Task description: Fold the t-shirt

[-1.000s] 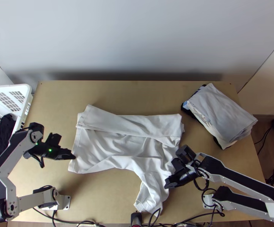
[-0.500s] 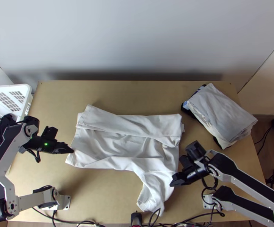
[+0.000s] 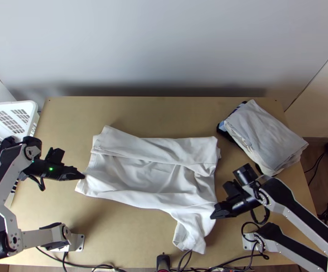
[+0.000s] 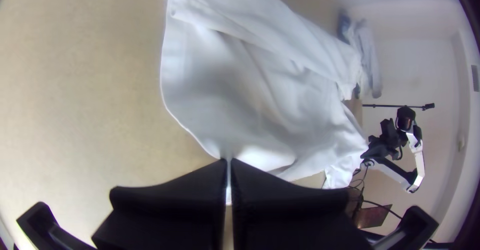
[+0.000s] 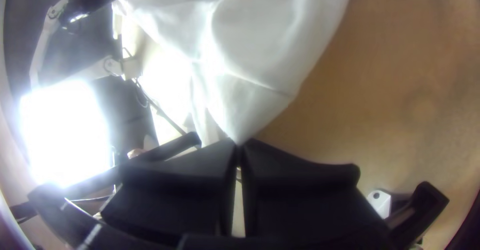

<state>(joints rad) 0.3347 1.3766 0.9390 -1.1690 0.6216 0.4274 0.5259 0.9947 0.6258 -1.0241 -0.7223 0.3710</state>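
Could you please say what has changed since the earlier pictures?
The black left gripper has shifted left, the black right gripper right, pulling the white fabric t-shirt straighter along its near side. Both still hold it. Its far folded band and the pale folded cloth stack stayed put.

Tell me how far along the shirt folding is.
Partway, it seems. Done: the far side of the t-shirt lies folded over in a long strip. In hand: the left gripper and right gripper are each shut on its near side. Probably left: folding that near side over, including the loose part trailing toward the near edge of the table.
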